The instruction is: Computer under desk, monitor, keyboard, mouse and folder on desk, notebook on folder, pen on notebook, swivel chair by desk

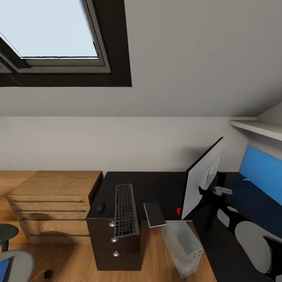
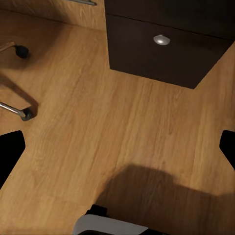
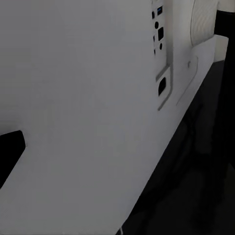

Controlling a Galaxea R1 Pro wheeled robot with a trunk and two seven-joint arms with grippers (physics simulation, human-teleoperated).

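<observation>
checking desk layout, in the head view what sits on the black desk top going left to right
small dark rounded mouse → slim keyboard with dark grey keys → thin dark grey notebook → wide flat monitor showing its white back

- The right arm (image 1: pixel 250 239) reached forward at the head view's lower right, its black and white links angled up toward a grey wrist piece (image 1: pixel 222 190).
- In each wrist view, dark fingertips (image 2: pixel 11 149) (image 3: pixel 10 147) sat wide apart at the frame edges, nothing between them.
</observation>
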